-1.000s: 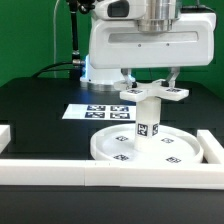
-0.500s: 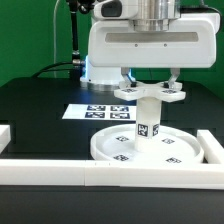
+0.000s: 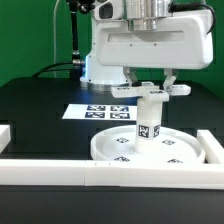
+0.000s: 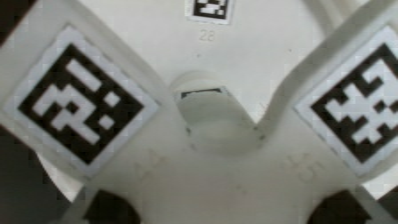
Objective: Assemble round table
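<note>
The large rimmed round disc [image 3: 118,151] lies flat on the black table. The short thick cylinder leg [image 3: 147,127] stands upright on its middle. The cross-shaped foot piece [image 3: 152,90] sits level on top of the leg. My gripper [image 3: 151,80] comes straight down onto the foot, a finger on each side of its hub, and looks shut on it. In the wrist view the foot [image 4: 214,130] fills the frame, with two tagged arms spreading out. The dark fingertips show at the bottom left and right there. A tag on the disc [image 4: 212,8] shows beyond the foot.
The marker board [image 3: 92,110] lies behind the disc toward the exterior view's left. Long white border bars run along the front [image 3: 60,171], the exterior view's right [image 3: 211,146] and left [image 3: 5,134]. The arm's base [image 3: 100,66] stands behind.
The foot piece has turned on top of the leg together with my gripper, and its arms still sit about as high in the exterior view. The disc and leg have stayed put.
</note>
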`<state>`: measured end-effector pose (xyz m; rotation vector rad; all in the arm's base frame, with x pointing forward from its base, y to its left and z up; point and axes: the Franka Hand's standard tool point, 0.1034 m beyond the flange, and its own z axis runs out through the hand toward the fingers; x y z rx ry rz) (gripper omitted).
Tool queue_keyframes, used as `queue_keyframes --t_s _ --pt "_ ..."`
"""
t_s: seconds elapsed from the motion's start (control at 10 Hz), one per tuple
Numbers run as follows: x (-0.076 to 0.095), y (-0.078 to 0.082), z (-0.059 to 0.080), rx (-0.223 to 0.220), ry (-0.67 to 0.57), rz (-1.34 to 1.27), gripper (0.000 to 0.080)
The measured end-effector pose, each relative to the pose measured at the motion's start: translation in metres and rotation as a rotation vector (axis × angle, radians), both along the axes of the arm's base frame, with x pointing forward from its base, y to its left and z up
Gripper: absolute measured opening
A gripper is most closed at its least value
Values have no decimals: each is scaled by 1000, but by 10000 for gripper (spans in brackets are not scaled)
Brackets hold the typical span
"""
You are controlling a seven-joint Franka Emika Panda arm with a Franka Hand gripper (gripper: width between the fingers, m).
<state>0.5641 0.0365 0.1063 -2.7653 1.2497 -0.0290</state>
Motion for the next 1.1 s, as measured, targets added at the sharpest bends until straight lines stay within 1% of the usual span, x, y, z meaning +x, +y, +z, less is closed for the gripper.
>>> queue_keyframes --t_s 0.4,0.9,1.1 --pt "0 -1 0 61 38 -415 449" --pt "0 -1 -1 92 77 -846 449" --pt "0 -1 -1 97 89 -951 449"
